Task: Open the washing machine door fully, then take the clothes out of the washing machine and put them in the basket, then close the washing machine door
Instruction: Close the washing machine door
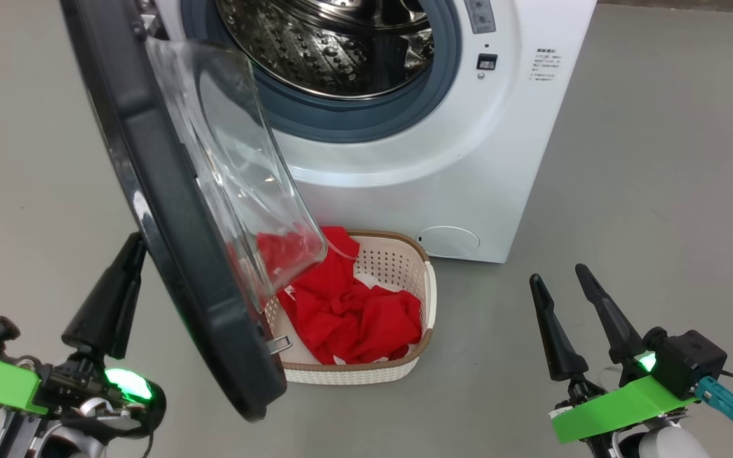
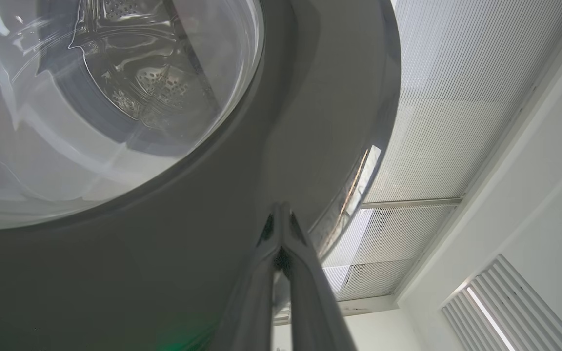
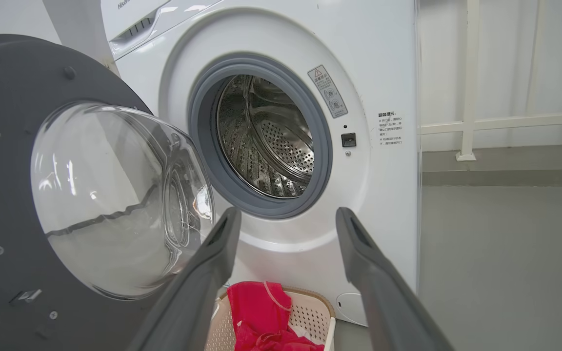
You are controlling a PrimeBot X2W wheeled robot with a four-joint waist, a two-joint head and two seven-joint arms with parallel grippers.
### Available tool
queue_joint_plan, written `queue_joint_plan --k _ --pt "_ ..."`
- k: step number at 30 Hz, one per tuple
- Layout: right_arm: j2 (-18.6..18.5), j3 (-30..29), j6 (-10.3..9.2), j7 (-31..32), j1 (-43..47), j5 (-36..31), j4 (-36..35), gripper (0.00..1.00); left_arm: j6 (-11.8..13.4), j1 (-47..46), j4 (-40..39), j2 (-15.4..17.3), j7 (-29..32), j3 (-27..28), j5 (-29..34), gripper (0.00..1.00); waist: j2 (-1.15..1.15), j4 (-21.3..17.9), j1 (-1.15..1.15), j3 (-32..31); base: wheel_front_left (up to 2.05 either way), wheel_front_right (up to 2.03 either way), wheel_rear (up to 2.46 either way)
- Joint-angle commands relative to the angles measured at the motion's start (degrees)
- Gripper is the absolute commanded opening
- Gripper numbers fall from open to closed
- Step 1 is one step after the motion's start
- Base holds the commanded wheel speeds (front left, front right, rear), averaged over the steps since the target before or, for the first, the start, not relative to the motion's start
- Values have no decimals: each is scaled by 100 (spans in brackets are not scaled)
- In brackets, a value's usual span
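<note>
Starting nearest you, your left gripper (image 1: 134, 245) has its fingers pressed together, empty, seemingly touching the outer rim of the washing machine door (image 1: 169, 210). Your right gripper (image 1: 557, 272) has its fingers spread wide, holding nothing. Farther on, the clothes (image 1: 347, 312) lie in the basket (image 1: 429, 292) beneath the swung-open door, before the washing machine (image 1: 443, 159).

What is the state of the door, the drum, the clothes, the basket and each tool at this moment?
washing machine door: open, swung well out from the opening.
drum: no clothes in the part that is seen.
clothes: heaped in the basket.
basket: upright on the floor before the washing machine.
left tool: shut, holding nothing, by the door's outer face.
right tool: open, empty.
</note>
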Motion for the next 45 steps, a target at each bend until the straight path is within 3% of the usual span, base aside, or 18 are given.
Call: queue_joint_plan --k 1,13,23,45 --pt "-4 145 43 -36 -214 64 -147 100 21 -139 -141 80 37 70 -58 0 0 -47 0 26 0 0 0" --pt "-4 139 43 -36 -281 59 -129 100 -80 -367 16 47 -96 -89 -367 0 0 -375 0 110 0 0 0" --pt "-4 152 43 -36 -336 75 -161 100 -312 -591 182 35 -397 -325 -617 0 0 -750 0 255 0 0 0" --pt "-4 217 43 -36 -427 168 -244 100 -616 -1187 466 33 -778 -351 -592 0 0 -1693 0 449 0 0 0"
